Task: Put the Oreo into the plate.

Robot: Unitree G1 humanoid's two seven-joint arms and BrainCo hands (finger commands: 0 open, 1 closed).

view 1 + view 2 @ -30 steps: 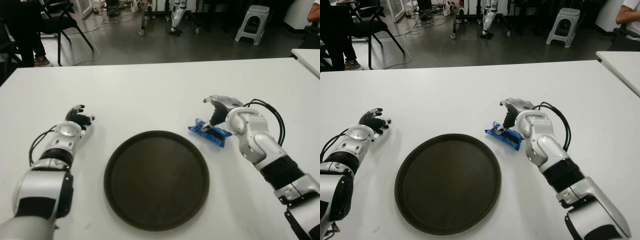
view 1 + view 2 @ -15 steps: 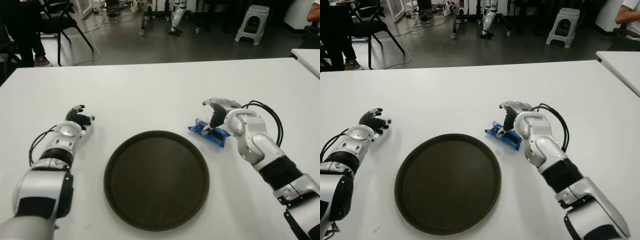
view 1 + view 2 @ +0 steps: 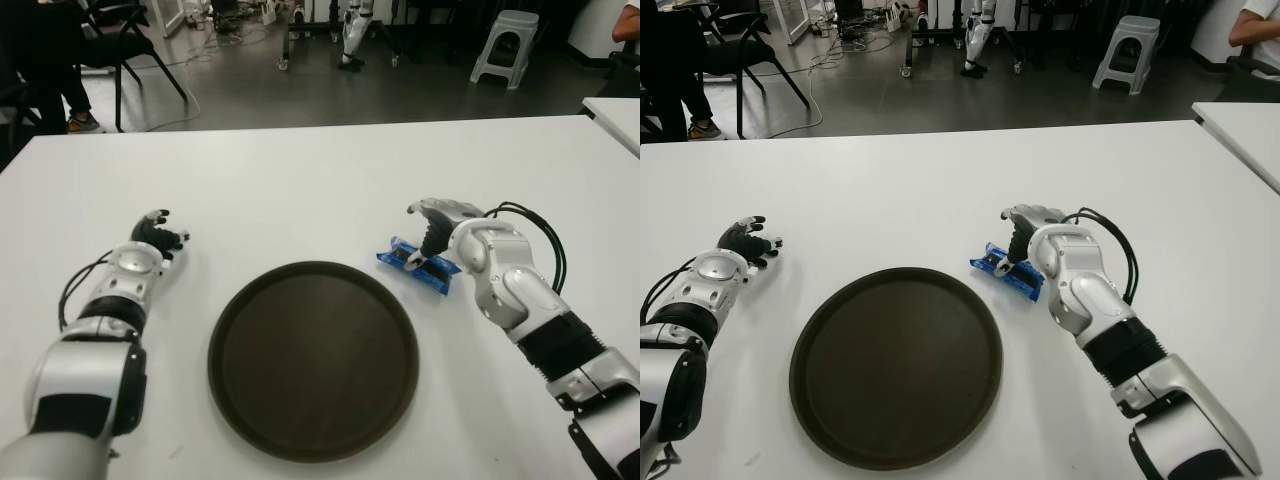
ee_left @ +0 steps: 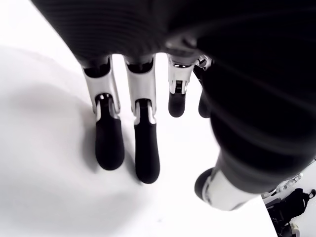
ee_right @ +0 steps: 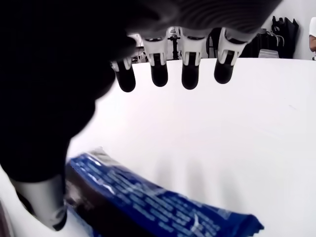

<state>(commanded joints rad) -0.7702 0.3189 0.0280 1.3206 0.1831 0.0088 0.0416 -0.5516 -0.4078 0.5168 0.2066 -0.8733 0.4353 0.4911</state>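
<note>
The Oreo is a blue packet lying flat on the white table, just off the right rim of the round dark brown plate. My right hand hovers over the packet's far side. In the right wrist view its fingers stretch out above the table beyond the Oreo, and the thumb hangs by the packet's end. The fingers are spread and hold nothing. My left hand shows left of the plate with its fingers extended and nothing in them.
Beyond the table's far edge stand black chairs and a white stool on a grey floor. A second white table juts in at the far right. Bare white tabletop stretches behind the plate.
My right hand has sunk slightly toward the packet. The Oreo, the plate and my left hand have stayed where they were.
</note>
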